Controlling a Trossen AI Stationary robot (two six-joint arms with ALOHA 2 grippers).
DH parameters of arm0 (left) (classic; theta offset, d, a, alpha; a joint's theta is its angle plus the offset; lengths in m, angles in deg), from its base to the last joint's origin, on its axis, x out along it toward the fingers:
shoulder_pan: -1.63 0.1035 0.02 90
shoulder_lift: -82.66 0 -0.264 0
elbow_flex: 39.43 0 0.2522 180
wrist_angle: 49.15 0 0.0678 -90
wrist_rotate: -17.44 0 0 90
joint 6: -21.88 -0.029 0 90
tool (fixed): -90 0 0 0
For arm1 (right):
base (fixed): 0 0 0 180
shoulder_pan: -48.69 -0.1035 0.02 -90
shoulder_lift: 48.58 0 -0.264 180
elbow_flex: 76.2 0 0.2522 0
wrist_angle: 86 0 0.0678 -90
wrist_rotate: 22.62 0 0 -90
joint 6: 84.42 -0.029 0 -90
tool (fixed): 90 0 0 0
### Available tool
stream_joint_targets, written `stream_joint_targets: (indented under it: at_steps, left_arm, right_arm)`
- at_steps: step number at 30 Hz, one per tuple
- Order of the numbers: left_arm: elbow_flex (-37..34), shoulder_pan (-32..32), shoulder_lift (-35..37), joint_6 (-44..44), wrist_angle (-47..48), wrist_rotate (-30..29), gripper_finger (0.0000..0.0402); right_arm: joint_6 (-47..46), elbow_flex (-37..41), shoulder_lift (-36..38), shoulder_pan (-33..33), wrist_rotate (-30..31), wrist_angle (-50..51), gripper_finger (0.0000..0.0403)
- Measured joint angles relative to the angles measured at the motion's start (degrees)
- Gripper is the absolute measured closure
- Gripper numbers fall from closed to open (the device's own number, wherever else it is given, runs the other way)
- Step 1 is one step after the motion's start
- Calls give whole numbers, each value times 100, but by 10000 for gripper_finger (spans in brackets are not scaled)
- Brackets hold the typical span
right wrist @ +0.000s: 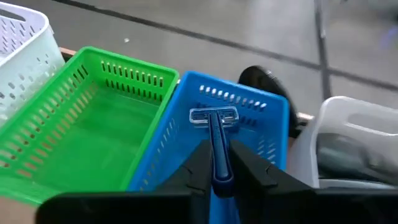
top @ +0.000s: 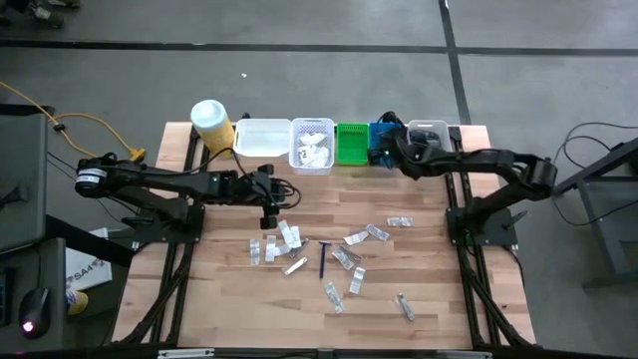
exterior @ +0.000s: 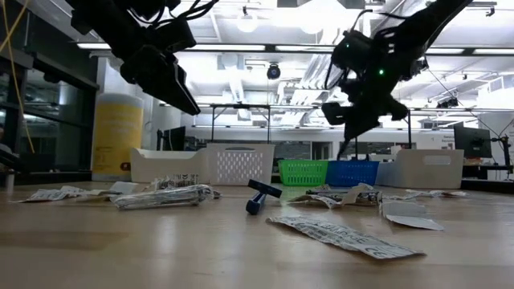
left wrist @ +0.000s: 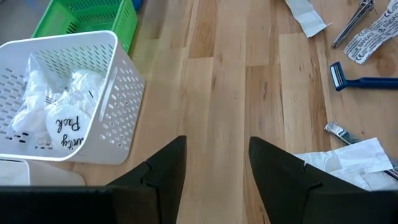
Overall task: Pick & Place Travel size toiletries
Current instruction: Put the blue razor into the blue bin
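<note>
Sachets, metal pieces and a dark-blue razor (top: 323, 257) lie scattered on the wooden table (top: 429, 289). The same razor lies flat in the left wrist view (left wrist: 367, 81) and the low view (exterior: 259, 197). My left gripper (left wrist: 214, 168) is open and hovers over bare wood between the white perforated basket (left wrist: 68, 93) and the sachets (left wrist: 348, 158); it touches nothing. My right gripper (right wrist: 216, 171) is shut on a second blue razor (right wrist: 214, 134) above the blue basket (right wrist: 267, 112) at the far edge (top: 384, 150). My right gripper pinches the blue razor's handle (right wrist: 219, 163) between its two fingers, which lie along the handle. The razor head (right wrist: 212, 116) sticks out past the fingertips, lifted clear over the inside of the blue basket.
Along the far edge stand a yellow canister (top: 211, 125), a white tray (top: 261, 137), the white perforated basket (top: 312, 145) holding white packets, a green basket (top: 351, 143), the blue basket and a pale bin (top: 431, 132). Bare wood lies between baskets and sachets.
</note>
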Motion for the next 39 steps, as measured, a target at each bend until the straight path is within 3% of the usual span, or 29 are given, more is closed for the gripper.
stream_joint_targets:
  at_steps: [4,10,15,18,25,32,39]
  left_arm:
    - [0,0,0,5,0,0,229]
    - [-2,0,0,45,0,2,229]
    - [-2,0,-2,415,0,5,229]
    - [-2,0,-34,729,-6,43,229]
    - [-7,-9,-374,1005,-332,802,229]
    - [19,-318,-877,1540,-1067,842,229]
    - [555,-858,-1328,2048,-807,400,229]
  right_arm:
    - [2,-2,-106,138,-366,-218,305]
    - [-1,-2,-100,165,-340,-240,222]
    - [29,-2,145,59,-453,-62,185]
    - [37,0,414,-119,-715,119,182]
    - [294,-4,1018,-988,-1377,891,191]
    - [-443,-11,1372,-2324,-722,1898,206]
    - [-1050,-2,1395,-3529,-368,2123,219]
